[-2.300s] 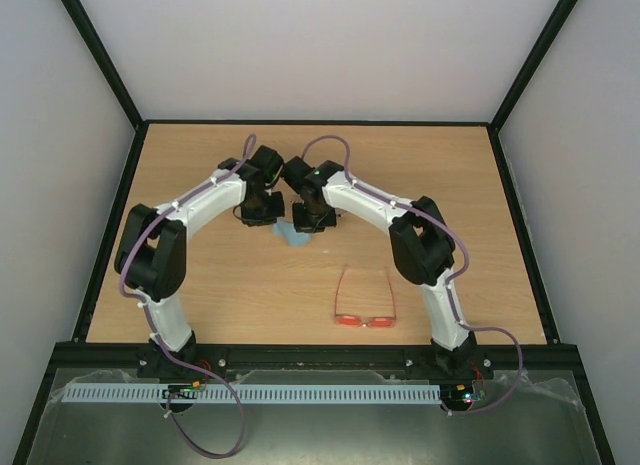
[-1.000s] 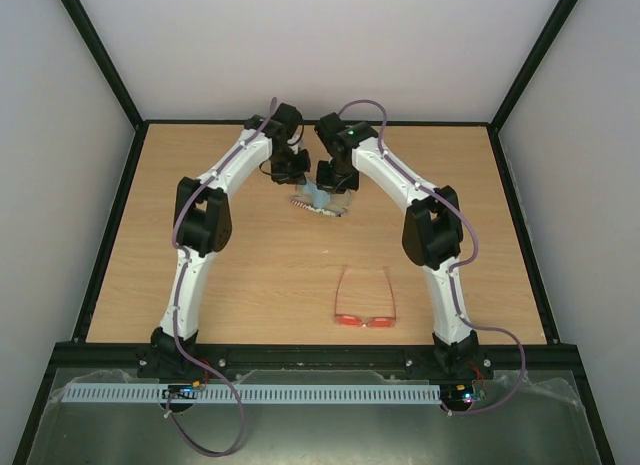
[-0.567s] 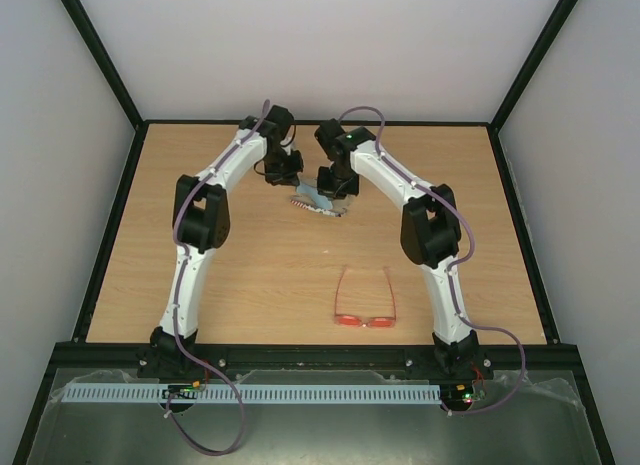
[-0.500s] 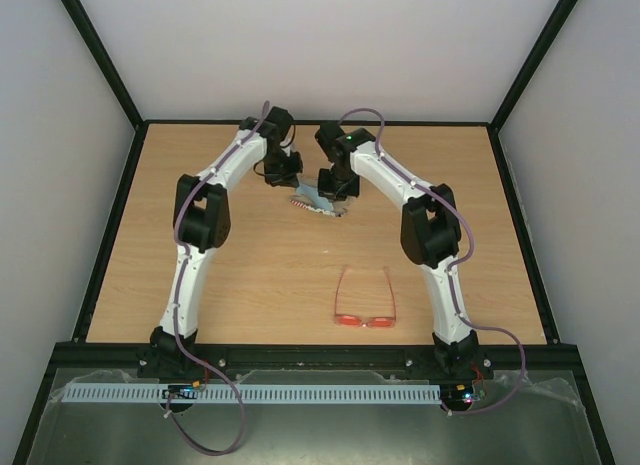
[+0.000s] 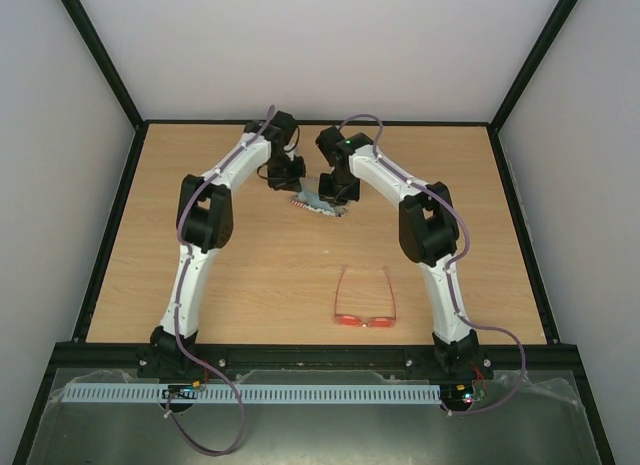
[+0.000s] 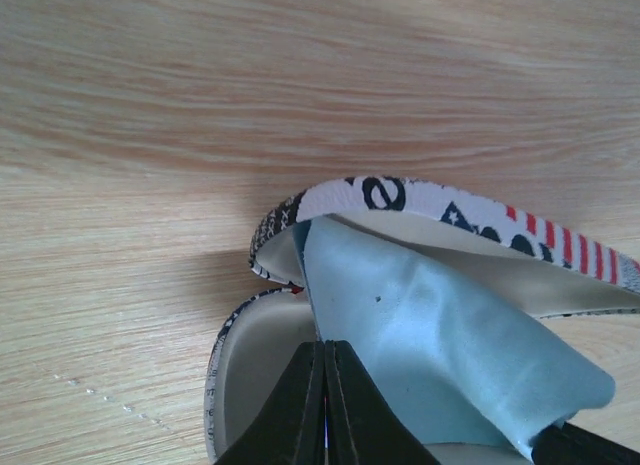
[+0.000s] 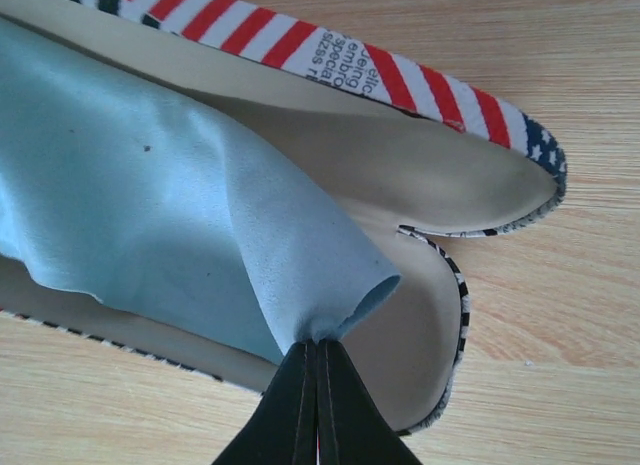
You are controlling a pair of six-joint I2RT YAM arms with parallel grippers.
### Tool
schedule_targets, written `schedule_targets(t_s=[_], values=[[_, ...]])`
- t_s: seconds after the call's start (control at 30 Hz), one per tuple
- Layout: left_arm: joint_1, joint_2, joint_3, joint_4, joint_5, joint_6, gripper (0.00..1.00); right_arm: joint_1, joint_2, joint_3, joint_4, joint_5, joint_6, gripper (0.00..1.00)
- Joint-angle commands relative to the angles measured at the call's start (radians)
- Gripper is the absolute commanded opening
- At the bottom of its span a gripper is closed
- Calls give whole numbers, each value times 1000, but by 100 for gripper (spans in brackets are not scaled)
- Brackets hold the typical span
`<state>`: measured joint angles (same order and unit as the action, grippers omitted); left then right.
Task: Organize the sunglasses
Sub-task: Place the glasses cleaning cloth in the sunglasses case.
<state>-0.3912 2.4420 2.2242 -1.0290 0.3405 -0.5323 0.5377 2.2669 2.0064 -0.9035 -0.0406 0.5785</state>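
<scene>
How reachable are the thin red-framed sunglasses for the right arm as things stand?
Probably not yet: the right gripper is shut on the light-blue cloth at the open flag-patterned case. The sunglasses lie unobstructed on the wooden table near that arm's base, likely reachable after release.

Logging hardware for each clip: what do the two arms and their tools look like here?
The left arm and right arm have white shells, black joint housings and a purple cable running along each. A small green light shows on the right arm. The left tool and right tool have slim black fingers tapering to a point.
</scene>
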Motion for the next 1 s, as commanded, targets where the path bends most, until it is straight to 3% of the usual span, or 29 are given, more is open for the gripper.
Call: schedule_targets(t_s=[0.0, 0.53, 0.97], values=[[-17, 2, -44, -12, -6, 18, 2, -6, 27, -26, -18, 2, -7, 1], [-26, -69, -204, 38, -60, 30, 2, -8, -7, -171, 55, 22, 6, 1], [-31, -151, -339, 74, -101, 42, 2, -13, -7, -112, 58, 100, 9, 1]])
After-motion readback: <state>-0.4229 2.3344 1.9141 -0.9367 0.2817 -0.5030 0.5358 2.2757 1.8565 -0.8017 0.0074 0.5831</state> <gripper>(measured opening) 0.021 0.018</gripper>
